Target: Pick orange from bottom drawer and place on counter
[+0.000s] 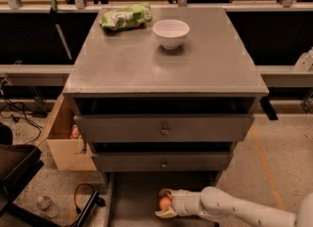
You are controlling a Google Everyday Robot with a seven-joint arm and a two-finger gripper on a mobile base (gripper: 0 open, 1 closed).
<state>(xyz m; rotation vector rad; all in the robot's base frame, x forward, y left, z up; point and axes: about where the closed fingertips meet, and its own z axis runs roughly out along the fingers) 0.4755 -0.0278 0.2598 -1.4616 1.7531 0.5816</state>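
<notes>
The orange [165, 203] is held above the floor of the pulled-out bottom drawer [132, 196], low in the view. My gripper [163, 203] reaches in from the right on a white arm [230, 206]. Its two pale fingers [166, 192] stand one on each side of the orange, close against it. The counter [161, 59] is the wide grey cabinet top above the two knobbed drawers.
A white bowl [170, 33] and a green snack bag [125, 16] sit at the back of the counter. A cardboard box [61, 138] stands left of the cabinet. A black chair part [14, 172], a cable and a small bottle [46, 204] lie at lower left.
</notes>
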